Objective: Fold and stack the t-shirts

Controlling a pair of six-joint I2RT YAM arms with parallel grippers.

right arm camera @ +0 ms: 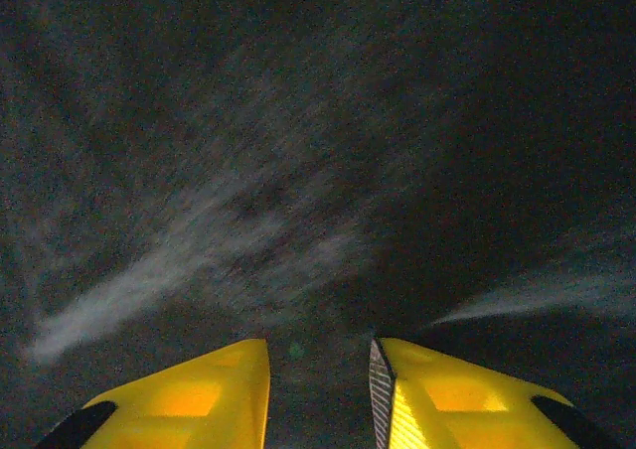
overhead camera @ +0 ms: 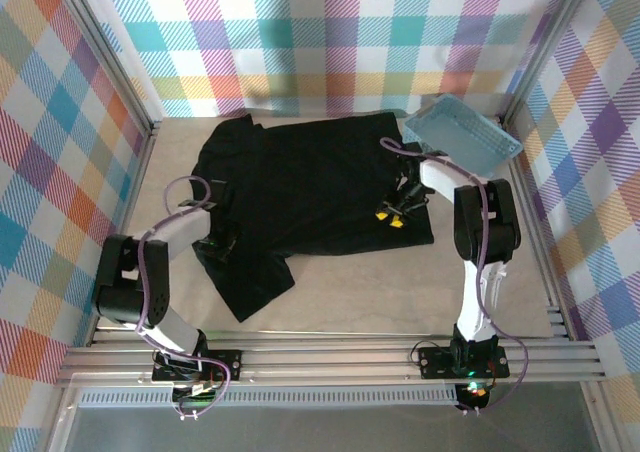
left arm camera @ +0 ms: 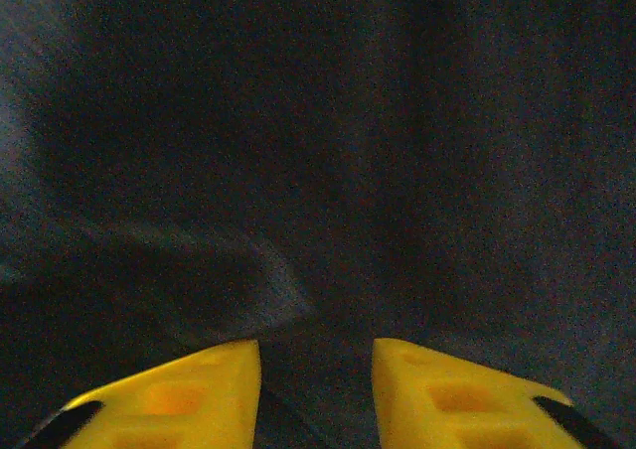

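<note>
Looking down from the top camera, I see one black t-shirt [overhead camera: 310,187] lying spread out on the tabletop [overhead camera: 400,292], covering the middle and reaching toward the back. It is plain black with no print that I can make out. Its main body lies fairly flat as a wide, dark rectangle. On the left side the cloth is bunched, and a loose flap trails off toward the near-left, ending in a slanted corner on the bare surface. A rumpled lump sits at the back-left corner of the shirt.

My left hand [overhead camera: 222,242] sits on the shirt's left edge, just where that flap starts. From its wrist camera the yellow fingers [left arm camera: 199,389] stand apart with a clear gap between them. Dark cloth lies under the gap, with a soft ridge of fabric just ahead of the left finger. I see nothing pinched.

My right hand [overhead camera: 392,215] is on the shirt's right part, near its right edge. Its wrist view shows its fingers spread too, over black cloth that looks streaked and blurred, with pale smears across it. Nothing is gripped there either.

A light-blue basket [overhead camera: 465,137] sits tilted at the back-right corner, just beside the shirt's far right corner.
</note>
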